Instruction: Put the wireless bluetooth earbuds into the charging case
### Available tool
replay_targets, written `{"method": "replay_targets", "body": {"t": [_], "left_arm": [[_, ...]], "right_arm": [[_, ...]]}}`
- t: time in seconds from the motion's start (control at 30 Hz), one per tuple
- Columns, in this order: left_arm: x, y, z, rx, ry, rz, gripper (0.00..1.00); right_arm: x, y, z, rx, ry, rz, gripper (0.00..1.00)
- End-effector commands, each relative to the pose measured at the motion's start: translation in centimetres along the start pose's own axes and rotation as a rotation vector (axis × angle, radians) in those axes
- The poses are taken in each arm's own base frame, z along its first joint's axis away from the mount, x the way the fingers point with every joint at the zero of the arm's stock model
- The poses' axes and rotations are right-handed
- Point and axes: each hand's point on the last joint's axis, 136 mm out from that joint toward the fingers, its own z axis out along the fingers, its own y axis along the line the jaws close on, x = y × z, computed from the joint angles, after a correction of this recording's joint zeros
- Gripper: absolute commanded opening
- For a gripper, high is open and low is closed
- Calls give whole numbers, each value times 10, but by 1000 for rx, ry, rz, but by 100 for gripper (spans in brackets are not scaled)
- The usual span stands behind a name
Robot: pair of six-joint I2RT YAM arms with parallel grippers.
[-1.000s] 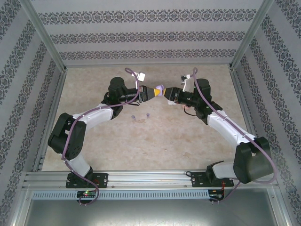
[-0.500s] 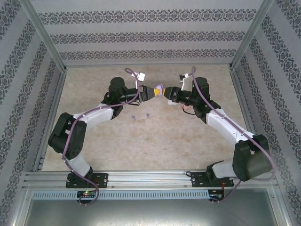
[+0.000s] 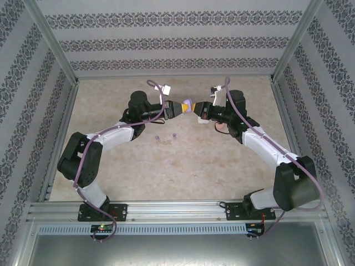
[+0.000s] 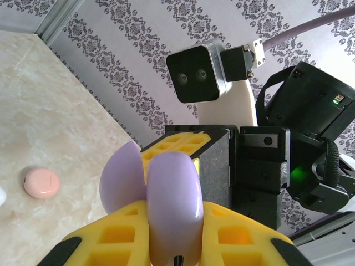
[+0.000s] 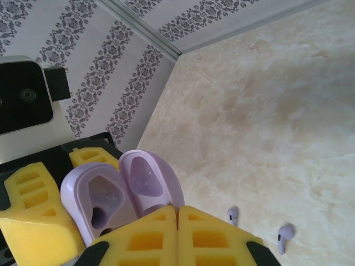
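Observation:
A purple charging case [image 3: 189, 105] hangs above the table's middle, lid open, with my left gripper [image 3: 181, 108] shut on its body [image 4: 175, 205]. In the right wrist view the body's sockets [image 5: 99, 204] look empty and the lid [image 5: 150, 178] stands beside them. My right gripper [image 5: 177, 213] is shut, its yellow fingertips pressed together at the lid's lower edge; I cannot tell whether they pinch it. Two purplish earbuds [image 5: 233, 215] [image 5: 284, 237] lie on the table below, left of centre in the top view [image 3: 158, 138] [image 3: 175, 135].
A pink closed case [image 4: 41, 183] lies on the beige table, under my right arm in the top view [image 3: 222, 127]. Patterned walls and metal frame posts [image 3: 55, 50] enclose the table on three sides.
My right gripper's fingers have closed from partly open to shut beside the lid, and its wrist has turned a little. The left gripper and the case have stayed put.

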Motion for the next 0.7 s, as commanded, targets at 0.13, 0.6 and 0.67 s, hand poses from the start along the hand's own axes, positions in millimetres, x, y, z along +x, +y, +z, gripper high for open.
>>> {"method": "replay_targets", "body": {"t": [0.13, 0.6, 0.67], "left_arm": [[5, -27, 11, 98, 28, 57, 0], [-10, 1, -1, -75, -34, 73, 58], [-10, -1, -4, -85, -19, 85, 62]], "right_arm": [[-15, 13, 1, -16, -34, -33, 0], [-10, -13, -6, 147, -2, -80, 0], [-12, -14, -8, 156, -2, -90, 0]]}}
